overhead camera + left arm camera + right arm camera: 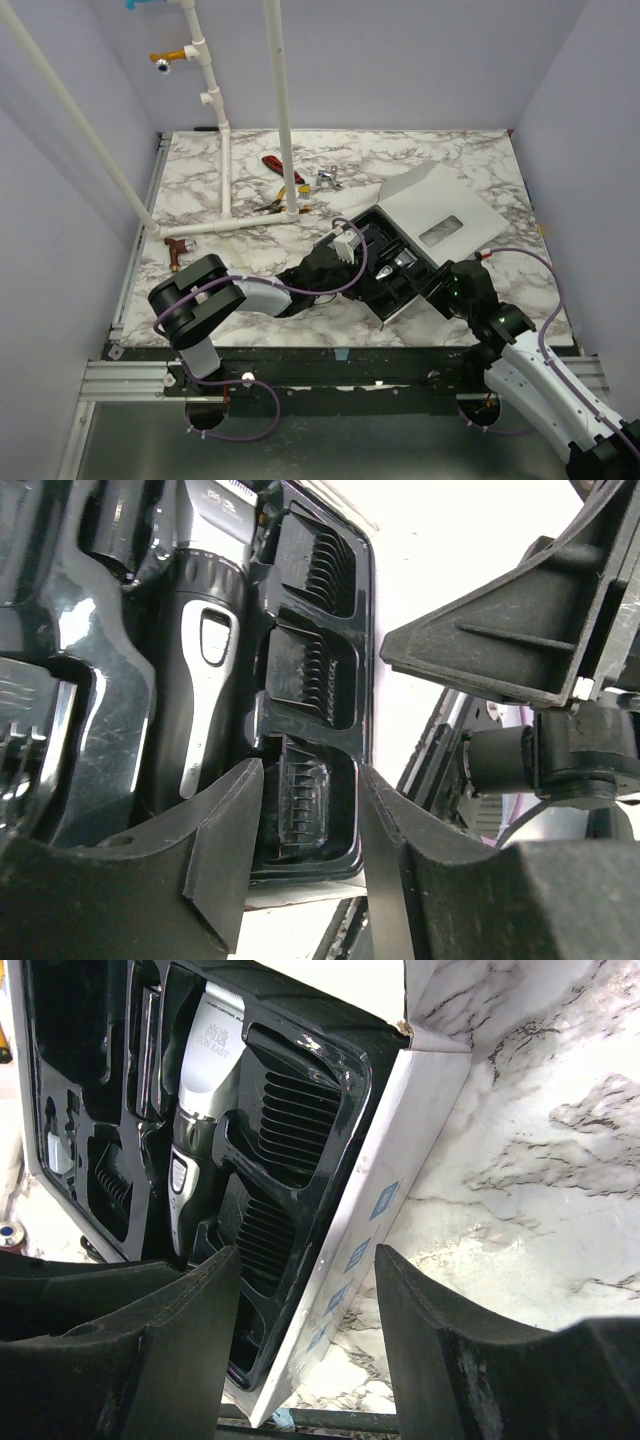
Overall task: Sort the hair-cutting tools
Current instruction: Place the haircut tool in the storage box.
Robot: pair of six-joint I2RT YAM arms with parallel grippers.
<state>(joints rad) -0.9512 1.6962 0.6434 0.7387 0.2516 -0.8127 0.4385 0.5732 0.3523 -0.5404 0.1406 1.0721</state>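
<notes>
Overall, the marble counter (200, 190) carries every item. A white pipe frame (226, 150) stands on its far left part. Right of centre lies a white box (440, 215) with its lid folded back, and a black tray (365, 680) fills it

The left fingers (225, 860) hang over the tray's column of three guard recesses. They are spread apart and released, grasping nothing. The nearest guard (298, 805) sits in its recess, in line with the gap between them. The right fingers (190, 1350) are likewise spread and released. They straddle the box's white side wall, one finger over the tray and the other over bare counter, clear of the wall

The clipper (200, 650) lies in the long middle recess of the tray, silver blade end uppermost in both wrist views. The three comb guards fill the column between the clipper and the tray edge beside that side wall, and the other two guards (305, 670) lie beyond the nearest one. A smaller toothed piece (112, 1188) sits in a recess on the clipper's opposite side

Red- and yellow-handled tools (280, 175) lie at the far centre, just beside the pipe frame. A reddish-brown T-shaped piece (178, 250) lies near the left edge
</notes>
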